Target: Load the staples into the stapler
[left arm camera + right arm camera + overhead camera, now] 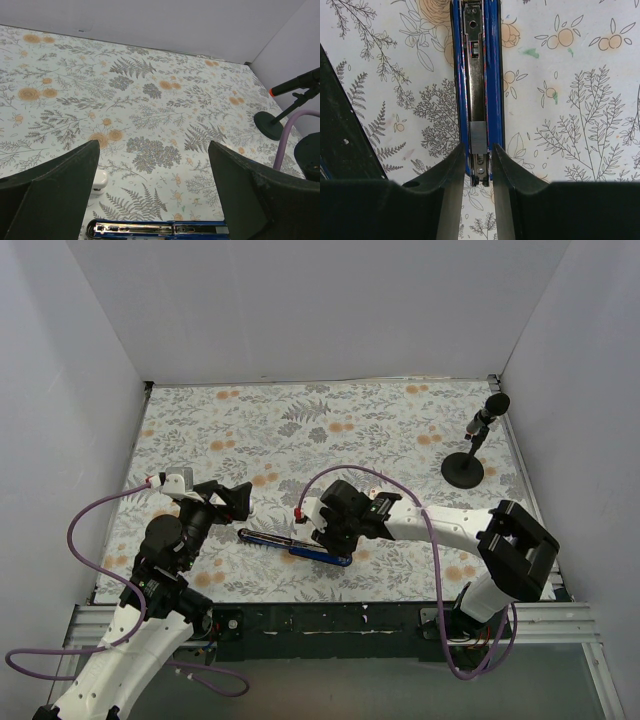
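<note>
From above, the stapler (290, 544) lies opened out flat on the flowered table (400, 430). The right gripper (323, 538) is directly over it and the left gripper (243, 502) is just beyond its far end; a microphone stand (463, 468) is well away from it. The left wrist view shows that claw spread wide and empty, with the stapler's bright rail just beneath it. In the right wrist view, the staples (479, 137) sit in the stapler's rail. The claw is parted only narrowly and flanks their near end, with a sliver of rail showing on each side.
</note>
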`<state>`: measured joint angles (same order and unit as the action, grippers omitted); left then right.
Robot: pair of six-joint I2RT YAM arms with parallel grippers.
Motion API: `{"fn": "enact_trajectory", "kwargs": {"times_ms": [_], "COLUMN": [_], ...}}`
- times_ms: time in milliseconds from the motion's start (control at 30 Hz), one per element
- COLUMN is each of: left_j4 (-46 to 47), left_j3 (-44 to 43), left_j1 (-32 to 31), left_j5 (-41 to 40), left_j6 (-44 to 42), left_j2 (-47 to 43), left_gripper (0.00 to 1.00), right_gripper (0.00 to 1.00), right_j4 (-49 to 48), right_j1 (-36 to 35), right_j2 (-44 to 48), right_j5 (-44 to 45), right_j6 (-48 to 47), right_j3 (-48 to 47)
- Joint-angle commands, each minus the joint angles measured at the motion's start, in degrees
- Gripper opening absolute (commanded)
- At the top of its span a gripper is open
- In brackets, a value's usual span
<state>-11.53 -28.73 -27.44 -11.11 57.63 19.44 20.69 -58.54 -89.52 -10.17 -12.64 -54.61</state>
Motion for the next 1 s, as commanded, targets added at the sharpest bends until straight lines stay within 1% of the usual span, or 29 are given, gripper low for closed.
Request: {"fn": "enact_trajectory", "kwargs": {"times_ms": [0, 100, 133, 200, 267, 300, 333, 367, 400, 433, 467, 533, 567, 667, 867, 967], "left_j4": [0.5, 0.5, 0.5, 0.5, 0.4, 0.2, 0.0, -0.1, -0.2, -0.5, -0.9, -1.7, -1.9, -3.4, -8.0, -11.1], "left_j3": [0.2, 0.2, 0.2, 0.2, 0.2, 0.1, 0.1, 0.1, 0.1, -0.2, -0.5, -1.2, -1.4, -2.1, -3.3, -3.6], "left_j1": [0.4, 0.5, 0.5, 0.5, 0.5, 0.5, 0.5, 0.5, 0.5, 0.5, 0.5, 0.5, 0.5, 0.5, 0.5, 0.5], "left_j5": [0.6, 0.6, 0.7, 0.6, 0.5, 0.7, 0.7, 0.8, 1.3, 1.6, 2.2, 2.9, 3.4, 3.5, -2.5, -6.4], "left_j6": [-0.8, -0.8, -0.7, -0.3, 0.0, 0.5, 0.9, 1.3, 1.3, 1.6, 1.9, 2.6, 3.0, 4.8, 10.7, 13.6], "left_j2": [0.2, 0.3, 0.3, 0.7, 1.1, 1.8, 2.2, 2.6, 4.3, 5.2, 6.4, 9.7, 10.6, 14.0, 18.3, 19.2], "left_gripper": [0.91, 0.91, 0.91, 0.91, 0.91, 0.91, 0.92, 0.94, 0.94, 0.94, 0.94, 0.95, 0.95, 0.98, 0.98, 0.98], "right_gripper": [0.36, 0.41, 0.45, 0.48, 0.59, 0.61, 0.66, 0.68, 0.68, 0.69, 0.69, 0.72, 0.72, 0.75, 0.75, 0.73], "right_j4": [1.6, 1.1, 0.3, -1.2, -4.7, -5.9, -8.4, -9.6, -11.0, -12.4, -16.5, -20.3, -25.9, -32.2, -42.2, -46.4], "right_j1": [-0.3, -0.3, -0.3, -0.3, -0.3, -0.3, -0.3, -0.3, -0.3, -0.3, -0.2, -0.2, -0.2, -0.2, 0.3, 1.1], "right_j2": [-0.4, 0.9, 2.4, 4.3, 7.9, 9.1, 11.2, 12.2, 13.0, 15.0, 15.9, 18.6, 19.3, 21.0, 22.4, 22.7], "right_j5": [0.5, 0.3, 0.2, 0.2, 0.7, 1.1, 1.6, 1.5, 1.0, 0.6, -0.2, -0.5, -0.4, -0.5, 3.0, 3.5], "right_j6": [0.2, 0.4, 0.4, 0.5, 0.2, -0.1, -0.2, -0.3, -0.4, -0.5, -0.6, 0.0, 0.3, 1.3, 1.1, 1.2], "right_j3": [-1.7, -1.9, -1.8, -0.5, 1.3, 3.5, 4.9, 6.1, 7.3, 10.6, 12.4, 18.5, 20.5, 25.6, 34.0, 35.7]}}
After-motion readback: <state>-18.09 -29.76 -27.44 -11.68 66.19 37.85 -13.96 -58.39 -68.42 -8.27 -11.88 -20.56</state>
